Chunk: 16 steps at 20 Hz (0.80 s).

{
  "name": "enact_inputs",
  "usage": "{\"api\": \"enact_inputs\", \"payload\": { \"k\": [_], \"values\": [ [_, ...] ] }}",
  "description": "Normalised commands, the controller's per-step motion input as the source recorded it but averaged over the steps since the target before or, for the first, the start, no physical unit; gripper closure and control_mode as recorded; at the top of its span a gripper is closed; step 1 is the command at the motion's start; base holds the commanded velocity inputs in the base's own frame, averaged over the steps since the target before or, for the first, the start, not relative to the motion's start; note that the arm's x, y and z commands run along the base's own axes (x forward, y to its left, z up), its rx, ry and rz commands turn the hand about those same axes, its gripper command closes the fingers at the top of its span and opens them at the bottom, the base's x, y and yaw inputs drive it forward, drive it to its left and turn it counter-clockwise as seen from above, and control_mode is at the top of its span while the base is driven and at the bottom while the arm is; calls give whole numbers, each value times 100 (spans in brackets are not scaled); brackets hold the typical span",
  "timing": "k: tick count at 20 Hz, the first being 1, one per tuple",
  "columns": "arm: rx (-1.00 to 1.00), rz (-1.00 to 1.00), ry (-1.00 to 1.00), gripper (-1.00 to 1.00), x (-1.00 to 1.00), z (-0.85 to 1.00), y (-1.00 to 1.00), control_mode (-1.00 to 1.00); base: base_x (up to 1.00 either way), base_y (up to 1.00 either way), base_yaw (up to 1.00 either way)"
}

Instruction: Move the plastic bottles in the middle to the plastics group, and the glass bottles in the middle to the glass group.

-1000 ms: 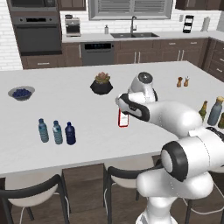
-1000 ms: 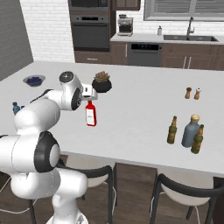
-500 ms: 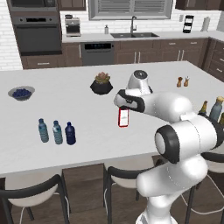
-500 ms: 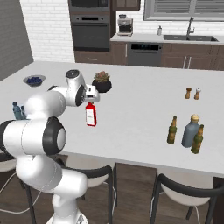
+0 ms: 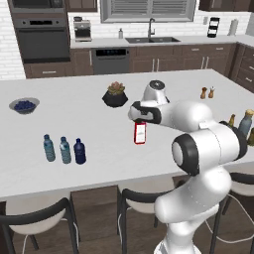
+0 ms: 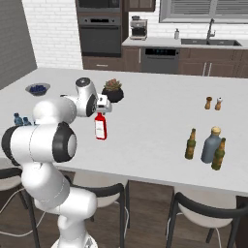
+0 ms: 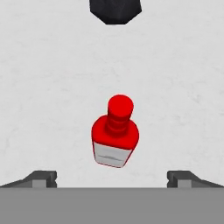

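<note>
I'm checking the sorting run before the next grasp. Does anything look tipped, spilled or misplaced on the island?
Nothing is tipped or spilled. The red bottle stands upright alone mid-counter, away from the glass group, with the open gripper above it. The navy bottle already stands beside the pale blue bottles.

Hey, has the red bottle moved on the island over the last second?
No. The red bottle stands upright in the same spot, in front and right of the dark plant pot, under the open gripper.

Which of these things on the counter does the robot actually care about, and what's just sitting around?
Job: red flask bottle; navy bottle; pale water bottles; glass group; open gripper.

Lying about: plant pot; shakers; blue bowl.
</note>
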Motion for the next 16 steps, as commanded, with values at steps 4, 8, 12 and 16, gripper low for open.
{"api": "enact_inputs", "payload": {
  "k": [4,8,12,16],
  "values": [
    [0,0,0,-100,27,-13,0,-100,0,0,0],
    [0,0,0,-100,22,-6,0,-100,0,0,0],
    [0,0,0,-100,18,0,0,-100,0,0,0],
    [0,0,0,-100,14,-6,0,-100,0,0,0]
  ]
}}
